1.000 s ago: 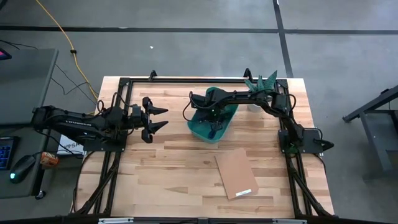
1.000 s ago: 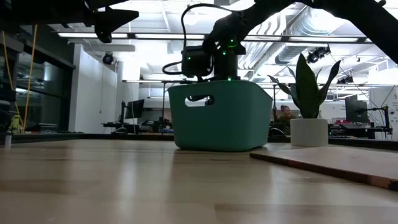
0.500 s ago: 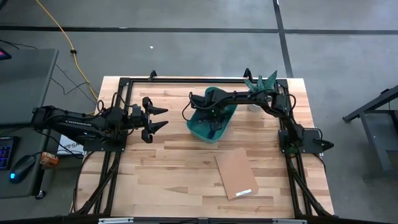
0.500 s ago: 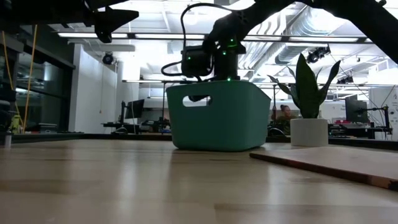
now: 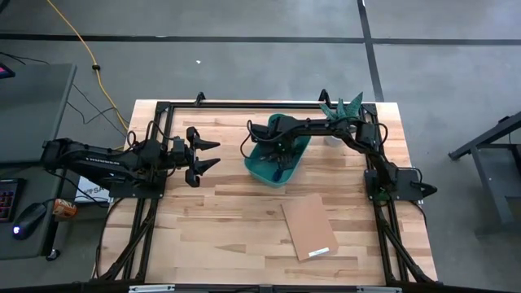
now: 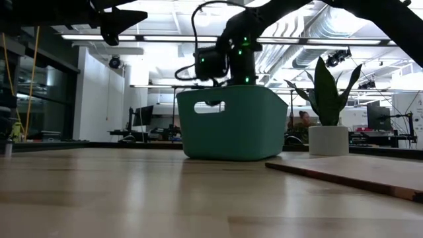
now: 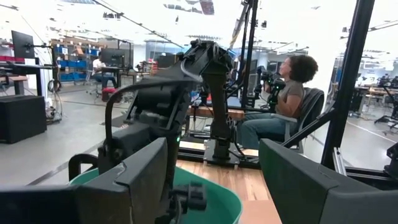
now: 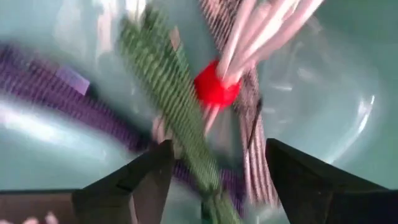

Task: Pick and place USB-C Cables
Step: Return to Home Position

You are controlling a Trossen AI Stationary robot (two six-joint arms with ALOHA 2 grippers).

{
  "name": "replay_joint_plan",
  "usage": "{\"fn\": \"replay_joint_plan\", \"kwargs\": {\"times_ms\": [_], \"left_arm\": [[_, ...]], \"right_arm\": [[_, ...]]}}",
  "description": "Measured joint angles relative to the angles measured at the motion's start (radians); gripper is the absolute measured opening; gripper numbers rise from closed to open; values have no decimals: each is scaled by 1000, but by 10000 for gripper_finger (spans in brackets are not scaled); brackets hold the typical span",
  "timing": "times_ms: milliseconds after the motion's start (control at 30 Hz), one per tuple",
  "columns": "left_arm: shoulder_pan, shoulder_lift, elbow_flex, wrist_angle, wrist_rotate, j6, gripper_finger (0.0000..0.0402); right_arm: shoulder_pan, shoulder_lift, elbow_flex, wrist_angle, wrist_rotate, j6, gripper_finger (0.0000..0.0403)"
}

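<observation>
High view: left gripper (image 5: 213,154) spread open above bare table, left of the teal bin (image 5: 259,172); right gripper (image 5: 281,167) reaching down into the bin; cardboard sheet (image 5: 309,226) nearer the front edge. Low view: bin beside a potted plant (image 6: 327,99). Left wrist view: a seated person (image 7: 280,102) beyond the table. Right wrist view: fingers (image 8: 140,177) parted, holding nothing, over the green cable (image 8: 168,81), purple cable (image 8: 56,99), white cable with red (image 8: 214,87) and grey cable (image 8: 249,124) on the bin floor.

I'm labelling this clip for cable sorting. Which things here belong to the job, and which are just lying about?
Job: green cable, purple cable, white-and-red cable and grey cable, all in the teal bin; right gripper, open over them.
Lying about: cardboard sheet, potted plant; left gripper, idle over the table's left.
</observation>
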Motion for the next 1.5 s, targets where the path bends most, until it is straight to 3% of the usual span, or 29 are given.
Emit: {"fn": "replay_joint_plan", "kwargs": {"times_ms": [233, 433, 667, 900, 1067, 1500], "left_arm": [[0, 0, 0, -11, -1, 26, 235], [0, 0, 0, -24, -1, 25, 235], [0, 0, 0, -28, -2, 15, 235], [0, 0, 0, -27, -2, 18, 235], [0, 0, 0, -27, -4, 33, 235], [0, 0, 0, -27, -5, 26, 235]], "right_arm": [[-15, -95, 73, -92, -40, 52, 242], [-31, -353, -76, -9, -125, 140, 223], [7, -769, -518, 438, -207, 209, 202], [76, -1074, -931, 1120, -209, 217, 200], [93, -1172, -1087, 1424, -209, 189, 200], [92, -1202, -1106, 1430, -186, 191, 200]]}}
